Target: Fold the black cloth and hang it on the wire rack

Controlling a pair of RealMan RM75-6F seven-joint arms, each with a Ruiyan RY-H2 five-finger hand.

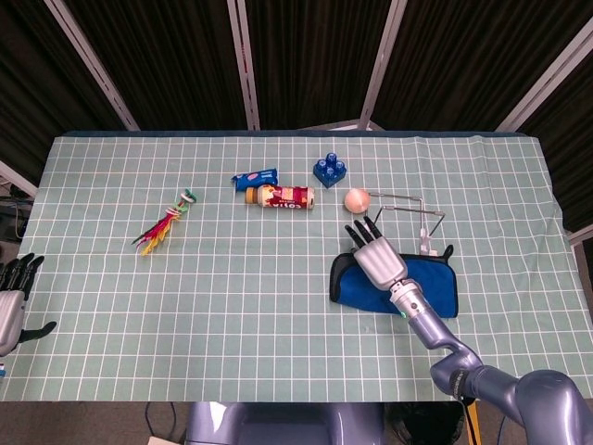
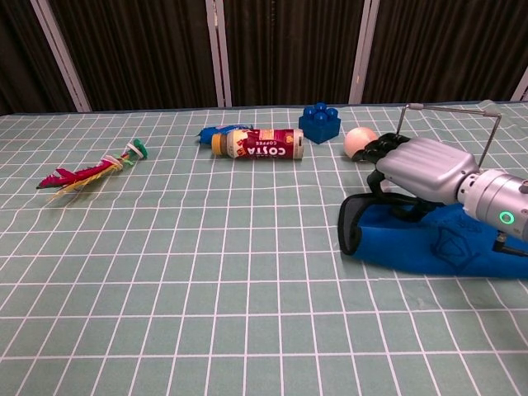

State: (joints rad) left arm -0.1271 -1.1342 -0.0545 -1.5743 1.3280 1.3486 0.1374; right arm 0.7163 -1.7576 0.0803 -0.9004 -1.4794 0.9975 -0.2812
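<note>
The big table (image 1: pixel 278 306) wears a green checked cover. My right hand (image 1: pixel 375 257) lies on the folded cloth (image 1: pixel 435 292), which looks blue with a black edge, near the table's right side. The fingers (image 2: pixel 375 151) curl down over its far edge; I cannot tell if they pinch it or only press. I think I hold it flat so the fold stays. The thin silver wire rack (image 1: pixel 412 215) stands just behind it, bare. My left hand (image 1: pixel 14 297) waits off the table's left edge, fingers apart, holding nothing. No boxes or bowls here, just a coffee bottle (image 1: pixel 280 197), a blue block (image 1: pixel 330 170), a blue snack packet, a red-and-yellow feather toy, and a small peach ball (image 1: pixel 357 198)
</note>
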